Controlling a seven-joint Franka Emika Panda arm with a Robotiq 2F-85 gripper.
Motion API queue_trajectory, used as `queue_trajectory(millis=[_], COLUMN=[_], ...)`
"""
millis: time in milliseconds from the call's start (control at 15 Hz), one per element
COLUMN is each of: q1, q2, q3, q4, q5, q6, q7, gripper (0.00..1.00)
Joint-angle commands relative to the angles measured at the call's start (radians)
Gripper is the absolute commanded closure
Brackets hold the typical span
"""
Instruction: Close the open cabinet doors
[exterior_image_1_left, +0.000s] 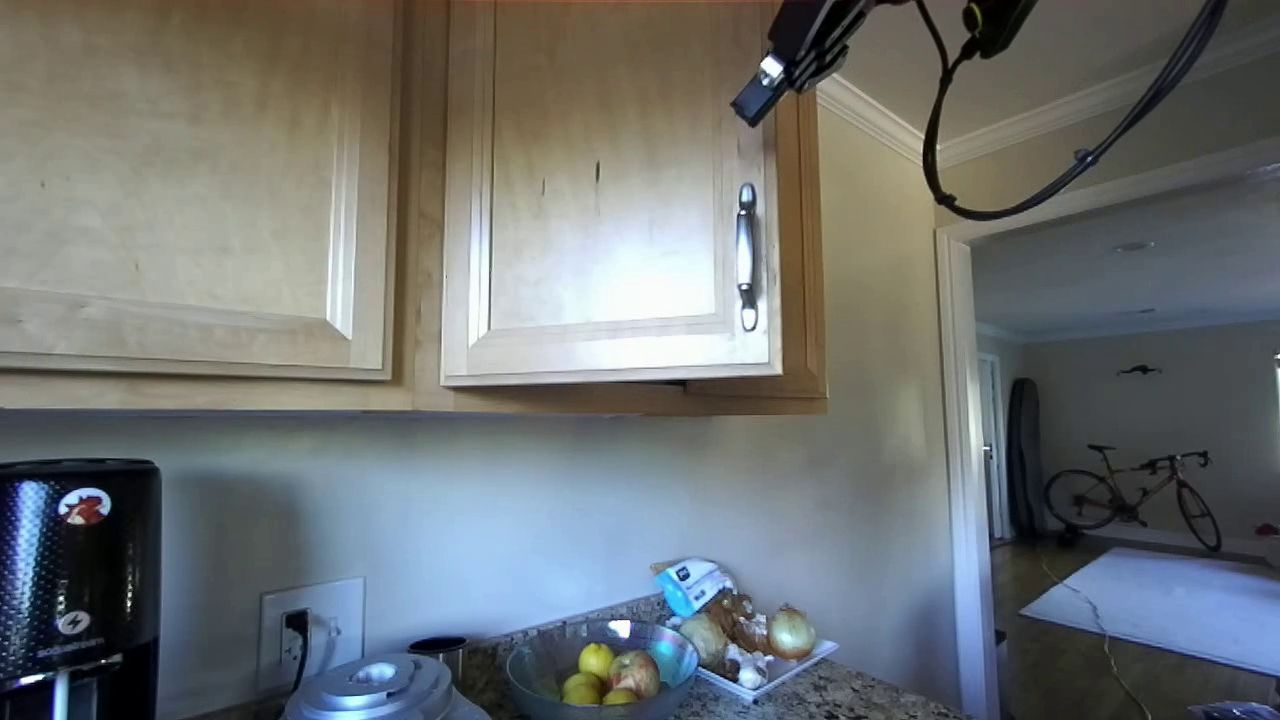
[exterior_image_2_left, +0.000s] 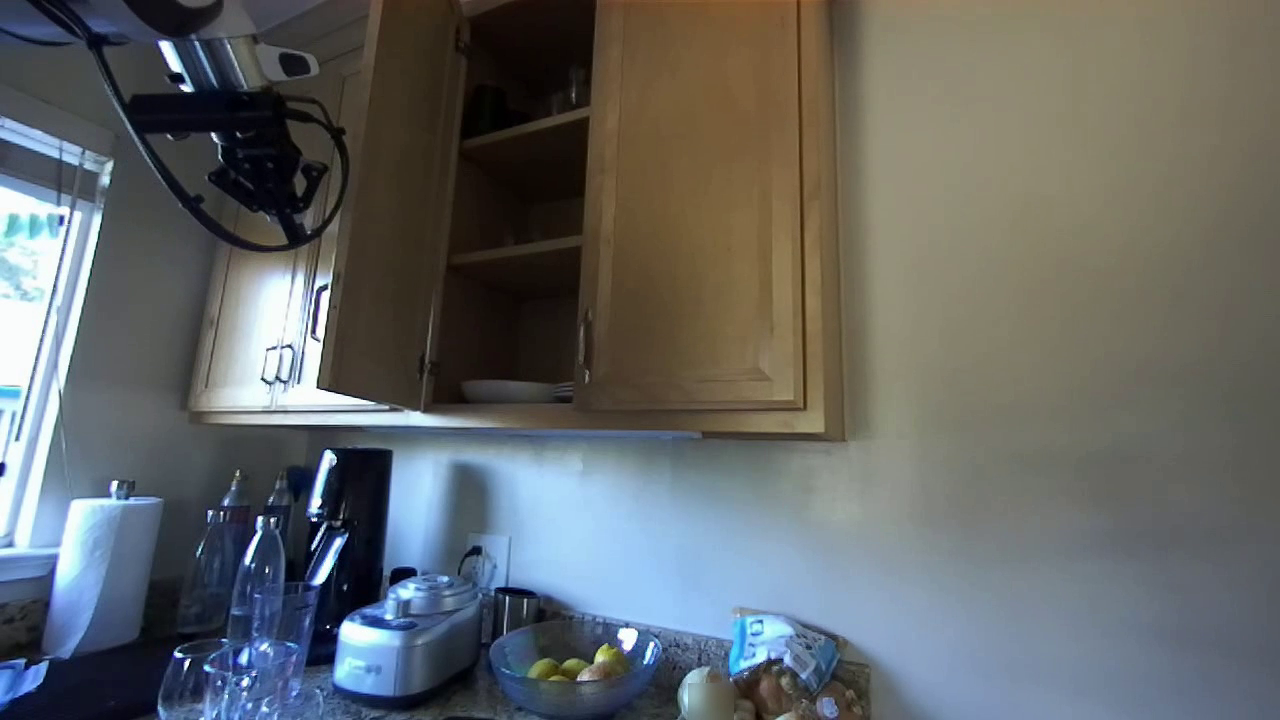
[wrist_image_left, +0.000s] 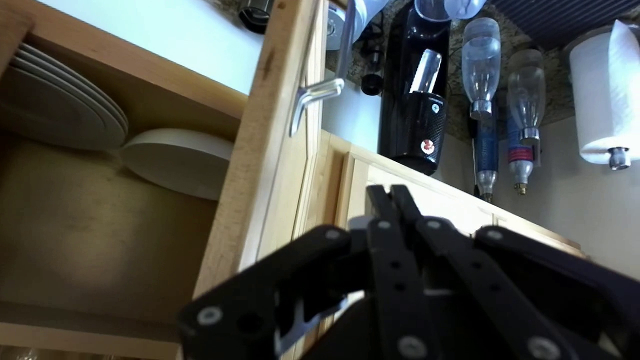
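Note:
One honey-wood door of the pair stands swung wide open, showing its inner face in an exterior view and its panelled front with a metal bar handle in an exterior view. In the wrist view the open door is seen edge-on, handle on its right. The matching door looks shut or nearly shut. My gripper is shut and empty on the front side of the open door. It shows near that door's upper free edge and also left of it. I cannot tell whether it touches.
The cabinet holds plates and a white bowl. A wider closed door adjoins. Below stand a black machine, food processor, fruit bowl, bottles, glasses and paper towels. A cable loops beside the arm.

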Motion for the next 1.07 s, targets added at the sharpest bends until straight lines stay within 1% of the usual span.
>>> queue_trajectory(millis=[0,67,333,667,800,1000], q1=[0.003,-0.006,-0.021,-0.056,-0.090,-0.142], q2=[0.041,0.088,0.153,0.188,0.179,0.186], q3=[-0.019,-0.016,-0.040,-0.092,-0.122,-0.153], q4=[0.038,-0.003,-0.017,-0.032,-0.035,-0.035], q5=[-0.019,-0.027,-0.062,-0.128,-0.177,-0.241], q6=[0.008,0.096,0.159,0.190,0.190,0.212], q7=[-0.047,-0.062,-0.092,-0.139,-0.153,-0.138], gripper=[0.93,0.94,0.93,0.93,0.93,0.94])
